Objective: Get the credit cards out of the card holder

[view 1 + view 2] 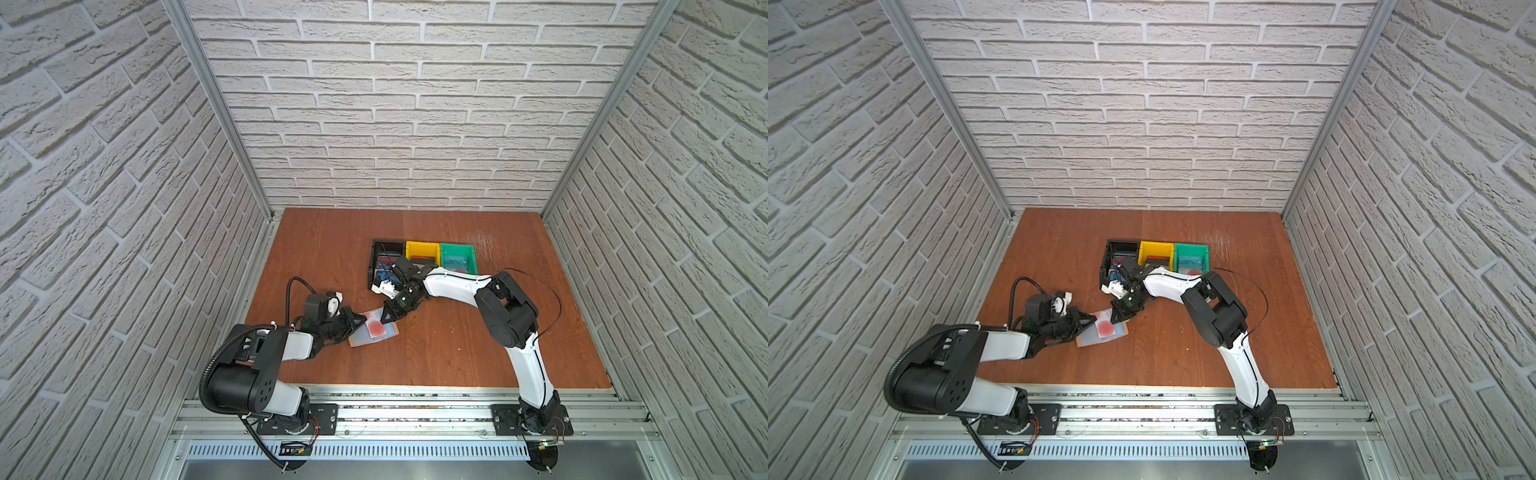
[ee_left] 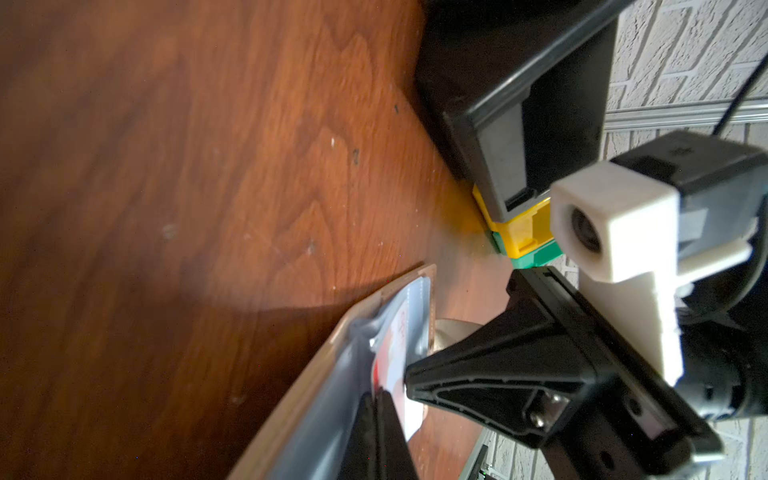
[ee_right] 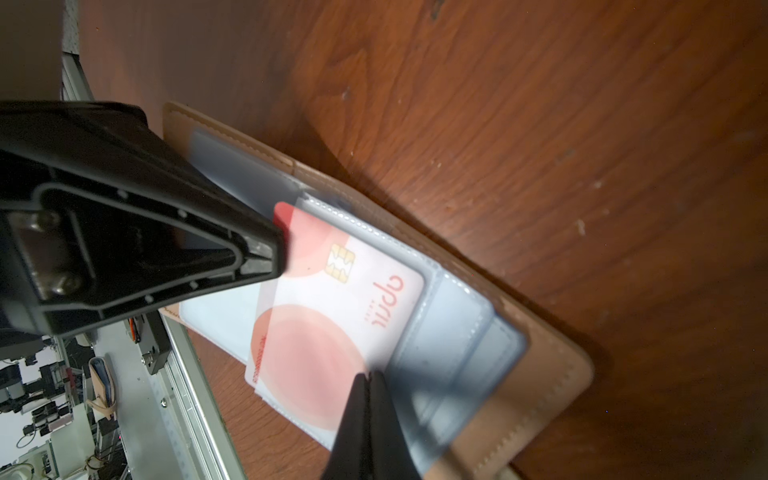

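Extraction of pale card [image 3: 332, 299] from card holder [image 3: 552, 374]: pull flat along sleeve [image 3: 453, 332] toward its open end, without twisting. Pin sleeve with clenched right gripper [image 3: 368, 380]. Verify hold of clenched left gripper [image 3: 276, 251] at exposed red corner; not confirmable. Locate card holder open on table [image 1: 457, 353], between both grippers. Note tan stitched cover, bluish clear sleeves, red circles, gold chip.

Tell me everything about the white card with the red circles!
The card is thin, pale plastic with rounded corners, soft red circles, a gold chip and reddish lettering. It lies flat, partly sticking out of a clear sleeve in the open tan card holder on the wooden table. The shut left gripper seems to pinch its red corner, and the shut right gripper sits at another edge.
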Robot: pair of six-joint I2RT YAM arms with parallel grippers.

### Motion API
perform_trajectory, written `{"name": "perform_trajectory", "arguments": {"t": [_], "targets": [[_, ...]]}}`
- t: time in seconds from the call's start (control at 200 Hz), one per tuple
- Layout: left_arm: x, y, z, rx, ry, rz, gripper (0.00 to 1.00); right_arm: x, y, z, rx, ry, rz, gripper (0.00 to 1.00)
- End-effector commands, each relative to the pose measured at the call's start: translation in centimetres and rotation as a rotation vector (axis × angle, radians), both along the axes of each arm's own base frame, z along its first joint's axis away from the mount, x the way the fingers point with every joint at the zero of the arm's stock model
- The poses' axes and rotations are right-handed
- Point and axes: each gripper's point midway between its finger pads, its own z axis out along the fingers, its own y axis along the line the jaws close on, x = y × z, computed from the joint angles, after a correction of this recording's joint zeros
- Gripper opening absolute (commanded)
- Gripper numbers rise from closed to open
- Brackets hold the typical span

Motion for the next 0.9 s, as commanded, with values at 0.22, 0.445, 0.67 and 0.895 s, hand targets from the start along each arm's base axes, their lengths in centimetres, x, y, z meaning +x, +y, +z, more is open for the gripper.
{"name": "perform_trajectory", "arguments": {"t": [0.22,0.445,0.67,0.895], "targets": [[-1.5,1.6,-1.1,0.058,0.029,-0.004,0.02,-0.9,-0.6,-1.3,-0.039,0.035,-0.016,0.05],[-2.1,2.6,-1.3,0.073,0.041,0.007,0.02,-0.8,-0.6,-1.2,-0.036,0.041,-0.025,0.05],[-2.8,4.2,-0.7,0.069,0.038,0.039,0.0,-0.9,-0.3,-0.2,-0.003,0.045,-0.017,0.06],[-1.6,4.8,2.7,0.033,-0.056,0.107,0.0,-0.9,1.3,3.9,0.13,0.026,0.012,0.16]]}}
